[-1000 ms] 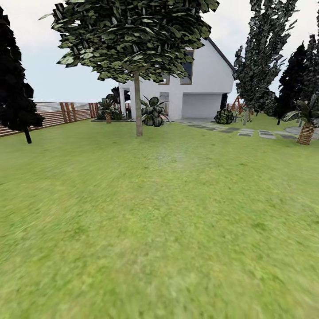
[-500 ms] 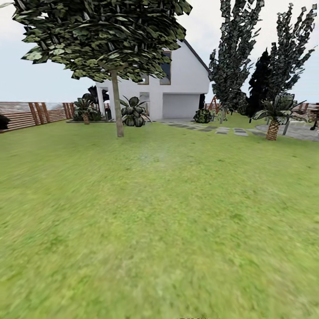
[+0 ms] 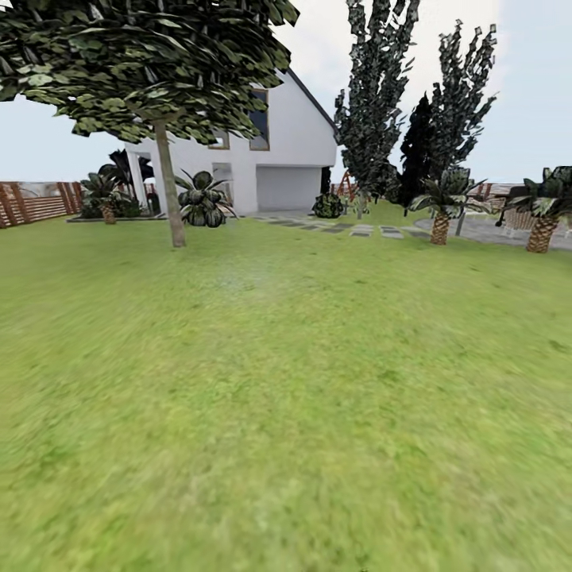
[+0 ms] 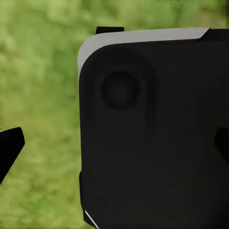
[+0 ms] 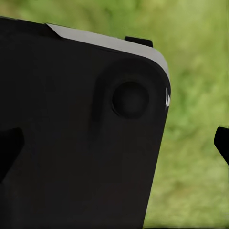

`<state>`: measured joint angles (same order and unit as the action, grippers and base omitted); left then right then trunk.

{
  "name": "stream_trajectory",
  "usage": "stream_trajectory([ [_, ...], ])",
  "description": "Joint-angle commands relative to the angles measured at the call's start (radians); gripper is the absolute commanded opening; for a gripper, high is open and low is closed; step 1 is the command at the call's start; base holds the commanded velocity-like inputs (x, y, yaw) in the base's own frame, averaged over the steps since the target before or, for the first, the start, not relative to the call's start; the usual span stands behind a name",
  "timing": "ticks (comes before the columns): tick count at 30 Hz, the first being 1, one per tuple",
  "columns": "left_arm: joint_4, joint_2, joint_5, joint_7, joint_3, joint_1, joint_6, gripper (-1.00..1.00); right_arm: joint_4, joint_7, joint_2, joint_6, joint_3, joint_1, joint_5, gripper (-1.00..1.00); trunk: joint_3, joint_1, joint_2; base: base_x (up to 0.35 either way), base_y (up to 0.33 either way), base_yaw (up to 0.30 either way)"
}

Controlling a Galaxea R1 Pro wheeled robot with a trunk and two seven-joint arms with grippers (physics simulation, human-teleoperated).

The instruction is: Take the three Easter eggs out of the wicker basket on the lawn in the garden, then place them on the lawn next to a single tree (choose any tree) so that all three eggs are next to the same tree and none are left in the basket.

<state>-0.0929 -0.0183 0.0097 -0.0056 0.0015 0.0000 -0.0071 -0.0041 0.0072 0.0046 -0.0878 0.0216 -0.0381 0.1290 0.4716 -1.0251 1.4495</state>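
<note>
Green lawn (image 3: 286, 397) fills the lower part of the head view, short and blurry, running back to a white house (image 3: 286, 151) at about 12 o'clock. At 11 o'clock stands a tree (image 3: 168, 191) with a pale trunk and a low, dark, pale-spotted canopy spreading over the upper left. A leafy bush (image 3: 202, 202) sits just beside its trunk, between the tree and the house. A brown slatted fence (image 3: 36, 202) runs along the 10 o'clock edge. Tall dark trees (image 3: 381, 103) rise at 1 o'clock, and two small palms (image 3: 441, 210) stand near grey paving (image 3: 485, 230) at 2 o'clock.

Each wrist view looks down on grass past a large black panel with a pale edge (image 4: 152, 133) (image 5: 81, 129). Dark finger tips (image 4: 9, 150) (image 5: 222, 143) show at the edges of those views, but I cannot tell whether either hand is apart or together. Eggs and basket are nowhere among these things.
</note>
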Motion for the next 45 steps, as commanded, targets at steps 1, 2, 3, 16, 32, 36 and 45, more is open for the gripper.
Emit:
stream_trajectory([
  [1,-0.001,0.000,0.001,-0.001,0.000,0.000,-0.001,1.00,0.001,0.000,0.000,-0.003,0.001,-0.001,0.006,1.00,0.001,0.000,0.001,0.000,0.000,-0.288],
  [2,-0.001,0.000,0.001,-0.001,0.000,0.000,-0.001,1.00,0.001,0.000,0.000,-0.003,0.001,-0.001,0.006,1.00,0.002,0.000,0.001,0.000,0.000,-0.288],
  [3,-0.001,0.000,0.001,-0.001,0.000,0.000,-0.001,1.00,0.001,0.000,0.000,-0.003,0.001,0.000,0.006,1.00,0.002,0.000,0.001,0.000,0.000,-0.288],
  [16,-0.001,0.000,0.001,-0.001,0.000,0.000,-0.001,1.00,0.001,0.002,-0.007,-0.003,0.002,-0.002,0.006,1.00,0.013,0.000,0.001,0.000,0.000,-0.257],
  [32,-0.001,0.000,0.001,-0.001,0.000,0.000,-0.001,1.00,0.001,0.005,-0.009,-0.004,0.001,-0.001,0.005,1.00,0.036,0.000,0.001,0.000,0.000,-0.157],
  [36,-0.001,0.000,0.001,-0.001,0.000,0.000,-0.001,1.00,0.001,0.005,-0.009,-0.004,0.002,-0.001,0.005,1.00,0.041,0.000,0.001,0.000,0.000,-0.156],
  [45,-0.001,0.000,0.001,-0.001,0.000,0.000,-0.001,1.00,0.001,0.005,-0.008,-0.004,0.002,-0.002,0.005,1.00,0.054,0.000,0.001,0.000,0.000,-0.156],
])
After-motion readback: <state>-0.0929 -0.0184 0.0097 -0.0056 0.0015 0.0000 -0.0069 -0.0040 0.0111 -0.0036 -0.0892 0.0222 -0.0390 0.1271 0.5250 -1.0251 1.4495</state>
